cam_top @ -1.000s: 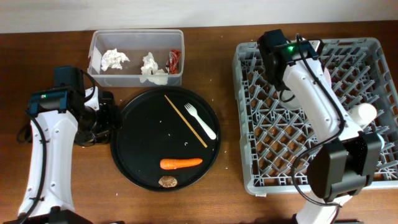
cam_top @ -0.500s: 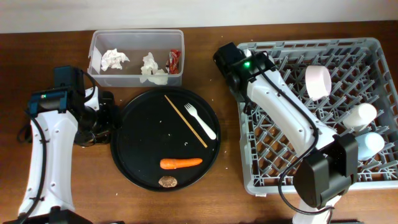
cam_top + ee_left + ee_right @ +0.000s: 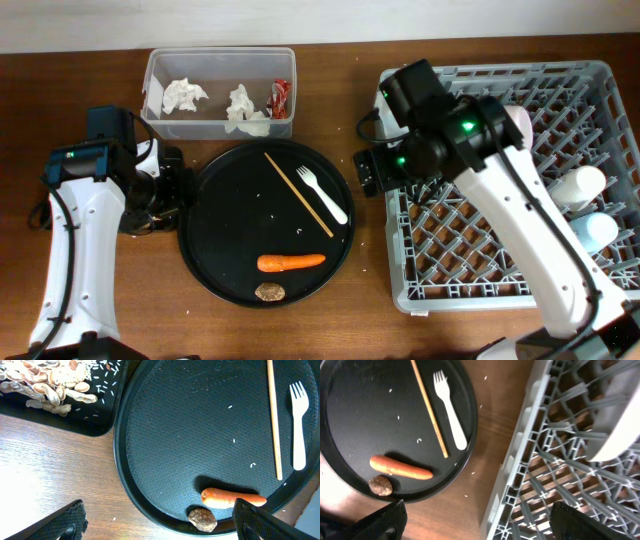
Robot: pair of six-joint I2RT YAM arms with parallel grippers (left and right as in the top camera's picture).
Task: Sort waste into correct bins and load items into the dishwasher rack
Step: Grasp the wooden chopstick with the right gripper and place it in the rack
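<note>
**Overhead.** A clear plastic tub [image 3: 150, 95], rectangular with rounded corners, is sitting left of centre at the back of the wooden table [image 3: 340, 300]. It is holding crumpled white tissues [image 3: 184, 96] and a small red wrapper [image 3: 281, 95].

Just in front of it, the round black tray [image 3: 235, 240] is carrying four things:
- a thin wooden stick [image 3: 298, 194]
- a pale fork [image 3: 322, 194] just beside the stick
- a smooth orange carrot [image 3: 291, 263]
- a small brown lump [image 3: 268, 292] near the rim

The grey dishwasher rack [image 3: 400, 285], a square lattice of pegs, is filling the right side.
- A white cup [image 3: 583, 184] and a light blue cup [image 3: 598, 232] are lying at its right edge.
- A pink bowl [image 3: 520, 122] is showing only partly behind the right arm [image 3: 500, 190], which is reaching across the rack's left rim.

The left arm [image 3: 80, 200] is hanging over the table, left of the round tray.

**Left wrist.** The left gripper [image 3: 159, 510] is hovering over the round tray's edge, its fingers standing wide apart and gripping nothing. The tray floor is looking finely pebbled.
- Raised lettering moulded into the tray floor is too faint to read.
- At top left, a corner of the shallow black tray [image 3: 95, 425] is holding beige crumbly food scraps [image 3: 45, 387], shell-like, with pale grains scattered around them.

**Right wrist.** The right gripper [image 3: 477, 510] is hovering over the bare strip of wood between the round tray and the rack. Its fingers are spread wide and empty. The rack's ribbed grey rim is running diagonally through the view. The bowl's pale curved wall is showing at upper right.
</note>
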